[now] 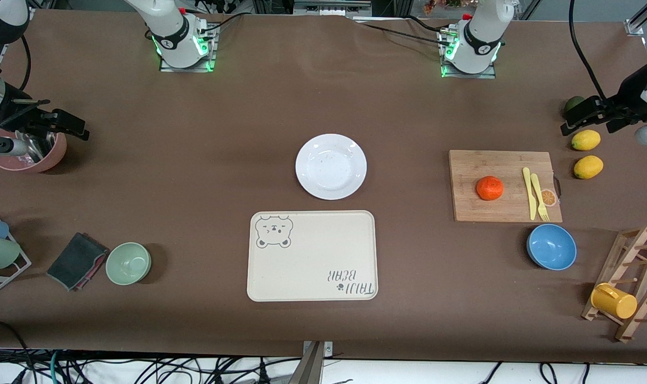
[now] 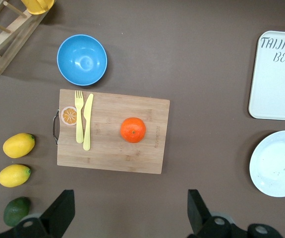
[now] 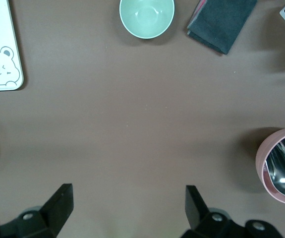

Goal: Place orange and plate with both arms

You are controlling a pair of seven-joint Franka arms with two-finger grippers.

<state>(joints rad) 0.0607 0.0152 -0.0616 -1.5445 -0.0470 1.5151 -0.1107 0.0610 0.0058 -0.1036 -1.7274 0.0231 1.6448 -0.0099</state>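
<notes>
1. Tray [image 1: 312,256], bare, is the landmark.
2. Plate [image 1: 331,166] lies just beside the tray, farther from the front camera. Likely stiff, glossy, breakable; best pinched at the rim.
3. Orange [image 1: 490,188] sits on the cutting board [image 1: 504,208], toward the left arm's end from the tray. Probably light, firm, prone to roll; grip across its middle.
4. Left gripper [image 2: 127,218] hangs over the lemons [image 1: 585,140], jaws spread, empty, well apart from the orange.
5. Right gripper [image 3: 125,213] hovers by the pink bowl [image 1: 33,154], spread, empty, well apart from the plate.
</notes>
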